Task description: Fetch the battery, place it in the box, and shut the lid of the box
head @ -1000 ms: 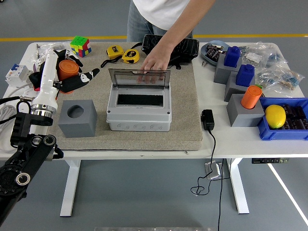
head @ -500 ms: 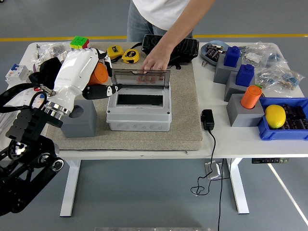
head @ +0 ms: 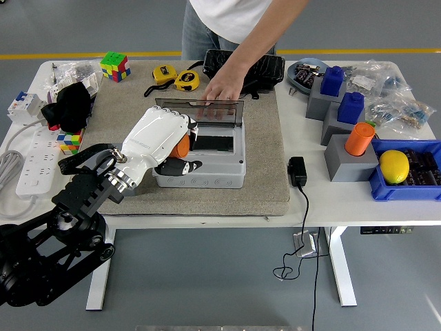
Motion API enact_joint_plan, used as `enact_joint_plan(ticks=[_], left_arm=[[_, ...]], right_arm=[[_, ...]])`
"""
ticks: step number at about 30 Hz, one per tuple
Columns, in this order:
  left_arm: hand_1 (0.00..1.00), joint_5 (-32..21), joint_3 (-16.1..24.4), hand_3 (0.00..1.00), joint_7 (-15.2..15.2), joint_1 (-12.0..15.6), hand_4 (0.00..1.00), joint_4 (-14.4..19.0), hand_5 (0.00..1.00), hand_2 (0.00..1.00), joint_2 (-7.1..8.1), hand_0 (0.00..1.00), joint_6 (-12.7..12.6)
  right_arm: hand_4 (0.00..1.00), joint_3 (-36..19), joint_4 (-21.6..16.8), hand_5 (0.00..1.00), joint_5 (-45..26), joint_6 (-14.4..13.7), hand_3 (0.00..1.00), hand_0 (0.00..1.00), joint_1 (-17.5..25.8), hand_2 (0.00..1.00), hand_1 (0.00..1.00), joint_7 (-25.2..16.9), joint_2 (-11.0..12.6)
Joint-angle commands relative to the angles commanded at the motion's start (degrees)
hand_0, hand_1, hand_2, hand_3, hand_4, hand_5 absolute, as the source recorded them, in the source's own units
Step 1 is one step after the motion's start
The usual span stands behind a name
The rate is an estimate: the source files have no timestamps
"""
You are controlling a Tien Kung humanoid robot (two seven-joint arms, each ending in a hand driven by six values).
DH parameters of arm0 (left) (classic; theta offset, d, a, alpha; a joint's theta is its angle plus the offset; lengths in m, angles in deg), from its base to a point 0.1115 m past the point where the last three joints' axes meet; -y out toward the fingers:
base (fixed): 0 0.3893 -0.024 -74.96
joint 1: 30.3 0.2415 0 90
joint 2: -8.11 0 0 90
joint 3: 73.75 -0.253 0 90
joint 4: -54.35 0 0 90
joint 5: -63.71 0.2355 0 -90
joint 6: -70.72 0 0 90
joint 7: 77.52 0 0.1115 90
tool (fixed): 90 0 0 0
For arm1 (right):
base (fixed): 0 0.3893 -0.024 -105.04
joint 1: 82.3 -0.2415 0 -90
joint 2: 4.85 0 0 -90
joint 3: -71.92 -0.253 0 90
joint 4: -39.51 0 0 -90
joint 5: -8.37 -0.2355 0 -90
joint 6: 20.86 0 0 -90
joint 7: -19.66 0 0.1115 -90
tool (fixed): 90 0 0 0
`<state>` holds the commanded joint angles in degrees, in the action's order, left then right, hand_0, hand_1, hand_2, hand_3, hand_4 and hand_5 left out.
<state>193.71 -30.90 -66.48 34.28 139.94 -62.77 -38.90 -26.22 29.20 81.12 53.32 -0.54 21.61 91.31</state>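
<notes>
My left hand (head: 186, 149) is shut on the orange battery (head: 180, 145) and holds it over the left end of the grey box (head: 207, 172). The box stands on the felt mat (head: 265, 165) with its dark opening (head: 213, 143) partly showing. Its clear lid (head: 200, 112) stands up at the back. A person's hand (head: 222, 88) rests on the lid's top edge and holds it there. My arm hides the grey holder block that stood left of the box. The right arm does not show.
A second orange battery (head: 360, 138) stands on a grey block at the right, near blue ones (head: 351, 107) and a blue bin (head: 413, 187) with a lemon (head: 394, 166). A black adapter (head: 298, 171) lies right of the mat. Tape measures (head: 176, 78), a cube (head: 114, 66) and a power strip (head: 31, 162) lie left.
My left hand has carried the orange battery from the table's far left rightwards and down to the box's left end. The person's hand has stayed on the lid.
</notes>
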Motion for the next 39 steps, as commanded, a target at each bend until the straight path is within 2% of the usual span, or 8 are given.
enact_joint_plan(ticks=[4,5,13,23,32,34,35,39], left_arm=[[0.002,0.0,0.0,0.028,-0.7,-0.5,0.715,-0.4,0.177,0.045,-0.67,0.048,-0.1],[0.004,0.0,-0.2,0.027,-0.7,-0.6,0.507,-0.5,0.025,0.037,-0.80,0.054,-0.1],[0.004,0.0,-2.0,0.028,-1.3,-3.4,0.496,-6.3,0.002,0.039,-3.31,0.053,-0.2],[0.005,0.0,-0.4,0.034,-2.7,-5.9,0.478,-14.7,0.038,0.043,-7.40,0.054,-1.1],[0.004,0.0,0.8,0.040,-2.9,-7.0,0.528,-17.0,0.055,0.050,-9.98,0.060,-1.1],[0.004,0.0,0.9,0.040,-3.0,-7.1,0.528,-17.3,0.055,0.050,-10.26,0.060,-1.1],[0.013,0.0,0.9,0.044,-3.0,-7.1,0.590,-17.5,0.059,0.060,-10.37,0.062,-1.1],[0.013,0.0,1.7,0.044,-3.2,-7.0,0.590,-17.6,0.059,0.060,-10.89,0.062,-1.3]], right_arm=[[0.998,-0.3,0.0,0.998,0.3,-0.1,0.904,0.994,0.0,0.872,0.920,0.0,0.0],[0.998,-0.3,0.0,0.998,0.2,-0.1,0.904,0.995,0.0,0.871,0.919,0.0,0.0],[0.998,0.2,0.0,0.998,-0.2,-0.1,0.903,0.995,-0.4,0.871,0.920,-0.1,0.1],[0.998,-0.1,0.0,0.998,0.4,-0.1,0.903,0.995,-0.4,0.870,0.921,0.1,0.1],[0.998,0.2,0.0,0.998,0.2,-0.1,0.903,0.996,-0.7,0.870,0.921,0.1,0.0],[0.998,0.5,0.0,0.998,0.0,-0.2,0.903,0.996,-0.7,0.870,0.921,0.0,0.0],[0.998,0.6,0.0,0.998,-0.1,-0.2,0.903,0.996,-0.7,0.870,0.921,0.0,0.0],[0.998,0.6,0.0,0.998,-0.1,-0.2,0.903,0.996,-0.8,0.870,0.921,0.0,0.0]])
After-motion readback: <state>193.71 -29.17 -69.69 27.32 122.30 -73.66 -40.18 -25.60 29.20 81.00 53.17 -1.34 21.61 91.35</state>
